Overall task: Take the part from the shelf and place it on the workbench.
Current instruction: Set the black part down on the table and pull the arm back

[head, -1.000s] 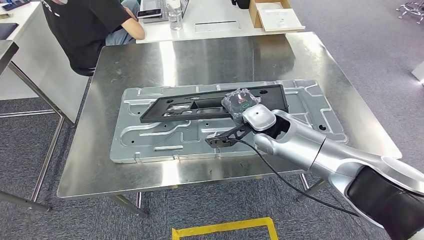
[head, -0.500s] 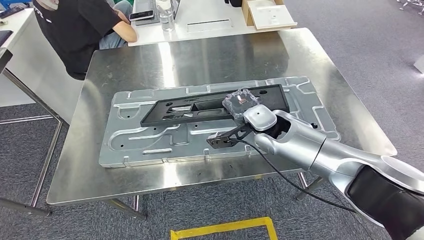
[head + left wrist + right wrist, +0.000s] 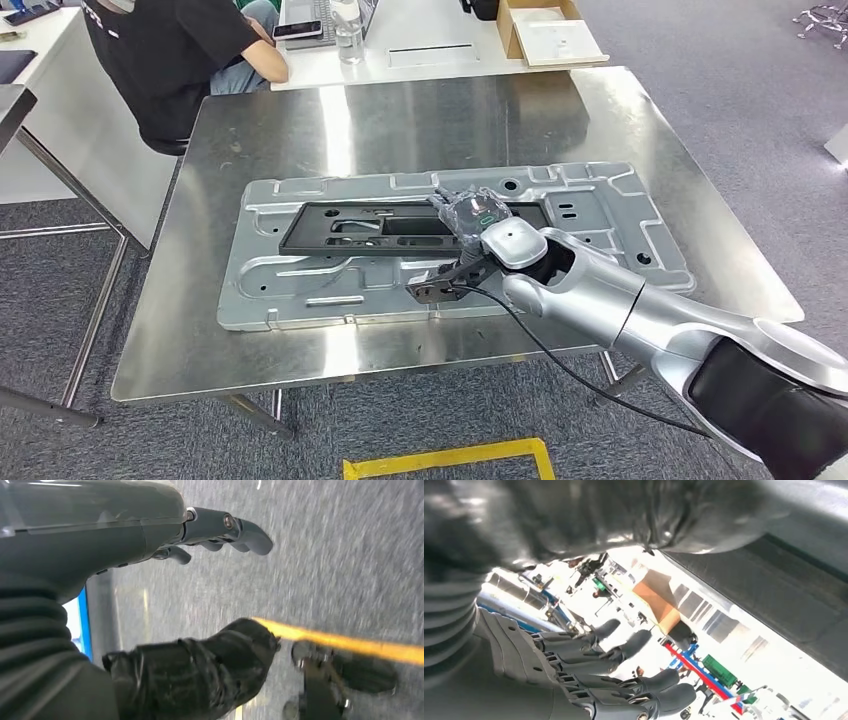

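- our right hand (image 3: 478, 212) sits at the centre of the head view, over the right end of the black frame part (image 3: 400, 224). whether it grips the part or has let go we cannot tell; in the right wrist view its fingers (image 3: 624, 652) are spread apart with bright reflective surface between them.
- our left hand (image 3: 150, 605) hangs low above grey carpet, thumb and fingers apart with nothing in them, kept out of the way, we judge.
- the part lies flat and lengthwise on a large stamped metal panel (image 3: 300, 290), centre-left of the frame. we judge the long flat lie keeps it from tipping.
- the panel rests on the steel worktop (image 3: 420, 110), which spans the middle of the frame, so the part looks already set down and the placing nearly done.
- a black cable (image 3: 570, 370) trails from the wrist toward the lower right.
- a person in a black shirt (image 3: 160, 60) sits at the upper left, beside a white desk (image 3: 430, 45) bearing a bottle (image 3: 348, 30).
- yellow tape (image 3: 450, 462) marks the floor at the bottom centre.
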Tool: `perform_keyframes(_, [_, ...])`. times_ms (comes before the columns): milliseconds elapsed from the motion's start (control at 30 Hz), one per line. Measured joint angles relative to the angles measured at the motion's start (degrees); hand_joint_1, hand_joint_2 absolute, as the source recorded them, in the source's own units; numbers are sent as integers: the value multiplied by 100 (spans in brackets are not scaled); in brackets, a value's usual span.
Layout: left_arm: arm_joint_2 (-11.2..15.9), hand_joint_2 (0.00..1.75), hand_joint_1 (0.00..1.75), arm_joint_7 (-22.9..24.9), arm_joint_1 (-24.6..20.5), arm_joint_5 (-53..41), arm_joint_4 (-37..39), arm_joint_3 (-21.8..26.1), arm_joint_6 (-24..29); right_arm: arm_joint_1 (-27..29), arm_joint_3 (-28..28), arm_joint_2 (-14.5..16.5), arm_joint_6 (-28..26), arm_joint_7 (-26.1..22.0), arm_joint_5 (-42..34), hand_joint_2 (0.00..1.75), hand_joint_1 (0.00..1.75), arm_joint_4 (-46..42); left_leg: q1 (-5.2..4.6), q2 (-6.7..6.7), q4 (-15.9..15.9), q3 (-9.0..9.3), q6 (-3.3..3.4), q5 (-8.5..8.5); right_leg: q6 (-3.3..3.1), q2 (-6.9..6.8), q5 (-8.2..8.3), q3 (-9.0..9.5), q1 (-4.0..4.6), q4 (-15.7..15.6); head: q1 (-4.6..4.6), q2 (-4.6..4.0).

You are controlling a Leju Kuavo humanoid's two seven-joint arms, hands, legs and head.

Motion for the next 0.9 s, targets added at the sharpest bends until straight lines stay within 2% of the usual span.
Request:
perform_keyframes(67, [-1,0,0,16,10,13,0,1,-36,-17,-3,4,3,-5,2,0,0,-3,-15,-11,115,-50,-68,-67,-23,-1,164,277,-2,-549,-2,0])
perform_keyframes(100, [-1,0,0,23,11,15,0,3,-49,-21,-5,8,5,-9,4,0,0,-6,-25,-14,152,-75,-98,-85,-48,4,158,315,9,-634,-7,1])
perform_keyframes(200, [-4,0,0,39,17,21,0,9,-68,-19,-9,18,7,-19,9,0,0,-11,-15,-16,188,-109,-168,-107,-154,17,176,301,23,-637,-8,1])
perform_keyframes(233, [-5,0,0,40,18,21,0,11,-73,-21,-10,21,5,-20,10,0,0,-11,-6,-13,278,-151,-198,-174,-186,16,187,306,14,-650,-12,1])
perform_keyframes(267, [-6,0,0,41,17,22,0,13,-78,-24,-11,26,4,-22,10,0,0,-11,1,-10,475,-240,-227,-296,-211,16,196,311,1,-662,-20,1])
perform_keyframes(333, [-6,0,0,41,17,23,0,19,-92,-21,-14,39,1,-34,12,0,0,-9,12,-5,1152,-558,-279,-627,-236,17,198,313,2,-668,-32,0])
perform_keyframes(367, [-6,0,0,41,19,23,0,21,-100,-14,-14,45,0,-45,12,0,0,-6,15,-4,1495,-730,-292,-745,-241,18,196,313,6,-667,-31,0])
perform_keyframes(400, [-6,0,0,41,25,24,0,22,-108,-6,-14,50,0,-54,12,0,0,-3,17,-5,1693,-839,-293,-773,-243,16,197,314,12,-665,-31,0])
perform_keyframes(433, [-6,0,0,43,33,25,0,22,-114,-1,-14,55,0,-61,12,0,0,1,17,-5,1687,-851,-283,-701,-244,15,199,317,18,-663,-31,0])
perform_keyframes(467, [-6,0,0,46,39,27,0,23,-117,1,-14,58,-2,-65,12,0,0,2,16,-5,1452,-747,-261,-538,-244,14,201,322,22,-661,-31,0])
perform_keyframes(500, [-5,0,0,51,42,28,0,23,-117,-2,-15,62,-5,-66,12,0,0,3,13,-7,1062,-557,-228,-334,-244,13,204,328,26,-660,-30,0])
perform_keyframes(567, [-2,0,0,59,38,30,0,29,-119,-15,-21,68,-14,-70,12,0,0,6,-17,-14,372,-212,-160,-84,-223,16,212,327,36,-665,-28,1])
perform_keyframes(600, [-1,0,0,62,35,29,0,33,-123,-21,-24,72,-17,-74,12,0,0,9,-38,-16,206,-134,-136,-40,-198,16,224,319,38,-670,-28,1])
perform_keyframes(667, [1,0,0,74,29,27,0,40,-138,-28,-27,79,-20,-93,18,0,0,18,-69,-16,139,-125,-100,-6,-127,17,262,310,35,-700,-26,0])
perform_keyframes(700, [-1,0,0,84,28,25,0,41,-145,-30,-27,81,-20,-107,24,0,0,23,-54,-7,106,-122,-77,31,-93,15,256,306,34,-699,-24,0])
perform_keyframes(733, [-2,0,0,94,27,24,0,42,-152,-35,-27,83,-20,-121,30,0,0,28,-41,4,62,-121,-44,75,-69,13,185,282,36,-650,-20,0])
perform_keyframes(767, [-4,0,0,102,27,23,0,42,-160,-45,-27,84,-20,-133,36,0,0,33,-26,16,17,-130,-7,123,-54,13,34,223,42,-498,-17,0])
perform_keyframes(867, [-6,0,0,109,11,21,0,42,-184,-61,-27,102,-20,-158,44,0,0,43,-28,34,-8,-248,67,227,-39,12,-635,-114,45,494,-12,1])
perform_keyframes(900, [-6,0,0,109,7,21,0,42,-190,-57,-27,108,-20,-162,44,0,0,46,-33,33,-1,-301,73,261,-30,11,-745,-169,43,741,-12,1])
